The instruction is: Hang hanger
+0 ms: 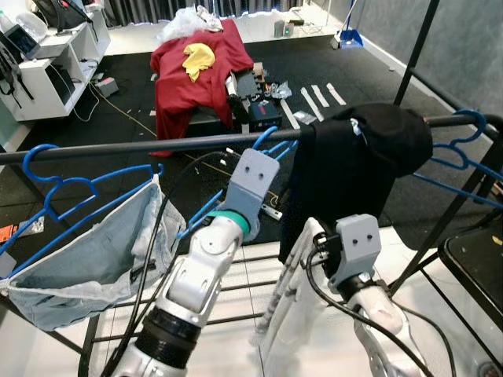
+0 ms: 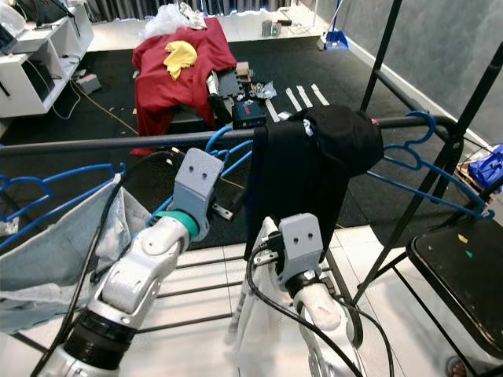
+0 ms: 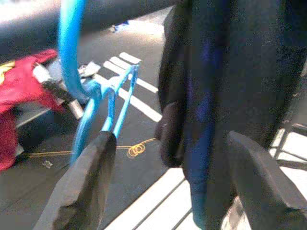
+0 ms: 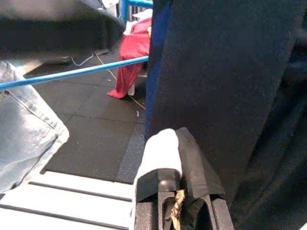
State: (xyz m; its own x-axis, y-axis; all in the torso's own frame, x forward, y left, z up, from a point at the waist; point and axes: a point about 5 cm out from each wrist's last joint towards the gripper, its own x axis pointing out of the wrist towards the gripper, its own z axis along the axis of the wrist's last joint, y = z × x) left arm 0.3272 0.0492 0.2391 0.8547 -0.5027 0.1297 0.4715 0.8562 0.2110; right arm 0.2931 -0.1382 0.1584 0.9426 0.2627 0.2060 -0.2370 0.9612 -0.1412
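A dark rail runs across in front of me. A blue hanger hooks over it, next to a black garment draped on the rail. My left gripper is raised to the rail and stands open, its fingers on either side of the garment's edge, not touching it. Lower down, my right gripper is shut on a white cloth that hangs down from it. Another blue hanger at the left carries a pale denim piece.
A further blue hanger hangs at the rail's right end beside the rack's slanted black posts. A black tabletop is at the right. Beyond the rail lie a red cloth pile, floor clutter and white shelves.
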